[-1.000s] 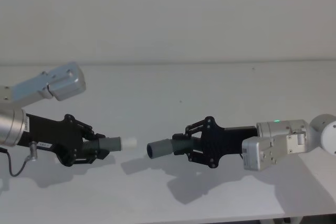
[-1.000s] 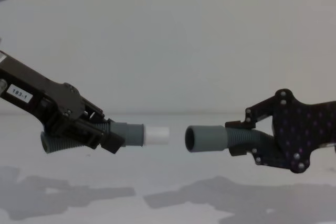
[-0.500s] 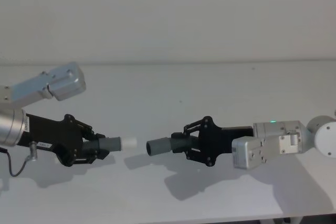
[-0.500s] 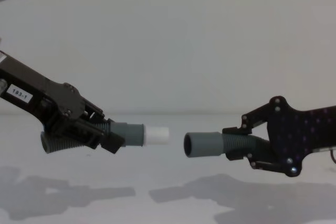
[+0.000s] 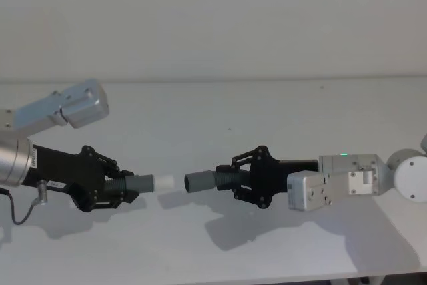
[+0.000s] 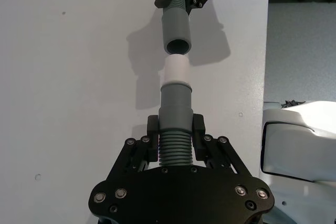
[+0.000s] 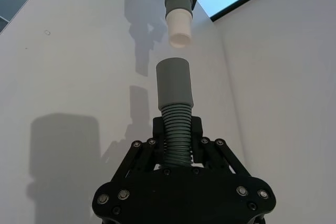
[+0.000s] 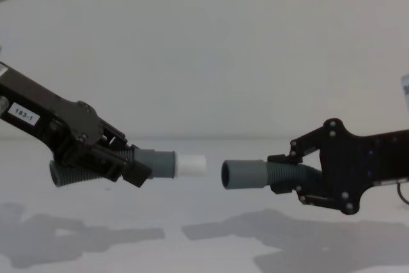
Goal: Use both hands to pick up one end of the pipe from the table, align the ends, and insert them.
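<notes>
**Left gripper** [image 5: 124, 189]: reaches in from the robot's left and is held above the table [image 5: 267, 118]. The jaws are drawn in narrow, clamping the ribbed middle of the left piece [image 8: 156, 163]. The chest view shows the piece's ribbed rear end jutting out behind the fingers.

**Left piece:** dark grey hose with a smooth collar forward of the jaws. It ends in the white tip [image 8: 190, 165], which points toward the robot's right.

**Right gripper** [image 5: 235, 182]: reaches in from the robot's right, also above the table. The jaws are narrow, clamping the ribbed part of the right piece [image 7: 176, 114].

**Right piece:** dark grey hose with a smooth open cuff [image 8: 243, 174] forward of the jaws, its mouth facing the tip.

**Relation of ends:** tip and cuff face each other, near but apart, with a short gap between them. In the chest view the tip sits slightly higher than the cuff mouth. In the left wrist view the two lie nearly in one line.

**Table:** plain and pale. Both pieces hang clear of it, with their shadows cast on it below.
</notes>
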Tool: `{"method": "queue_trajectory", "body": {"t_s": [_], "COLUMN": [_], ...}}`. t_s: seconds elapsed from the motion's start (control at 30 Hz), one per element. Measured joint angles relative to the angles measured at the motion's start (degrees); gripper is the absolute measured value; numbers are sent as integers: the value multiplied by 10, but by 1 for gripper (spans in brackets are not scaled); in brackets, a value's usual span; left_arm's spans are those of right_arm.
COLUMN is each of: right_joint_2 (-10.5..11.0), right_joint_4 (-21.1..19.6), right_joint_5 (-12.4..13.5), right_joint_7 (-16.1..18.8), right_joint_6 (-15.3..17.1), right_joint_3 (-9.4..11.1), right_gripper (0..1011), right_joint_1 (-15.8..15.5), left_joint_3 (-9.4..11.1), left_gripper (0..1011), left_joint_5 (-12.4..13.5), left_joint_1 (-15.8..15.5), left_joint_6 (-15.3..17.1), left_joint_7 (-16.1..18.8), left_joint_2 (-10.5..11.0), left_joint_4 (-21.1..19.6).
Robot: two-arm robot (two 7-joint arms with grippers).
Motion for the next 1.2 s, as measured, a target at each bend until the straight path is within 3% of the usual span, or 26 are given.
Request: {"method": "queue_trajectory", "body": {"t_s": [0.57, 1.2], "right_joint_2": [2, -13], "right_joint_4": [-11, 5], "right_joint_5": [-1, -2], "right_joint_7": [-15, -26], "right_joint_6": [15, 16], "right_joint_3": [-5, -14], "right_gripper": [253, 253], "right_joint_1": [-9, 2], "left_joint_3": [0, 0], "left_gripper": [335, 335], "left_joint_5": [0, 0], "left_joint_1": [0, 0], "left_joint_6": [0, 0], "left_joint_7": [0, 0], "left_joint_2": [0, 0], "left_joint_4": [0, 0]}}
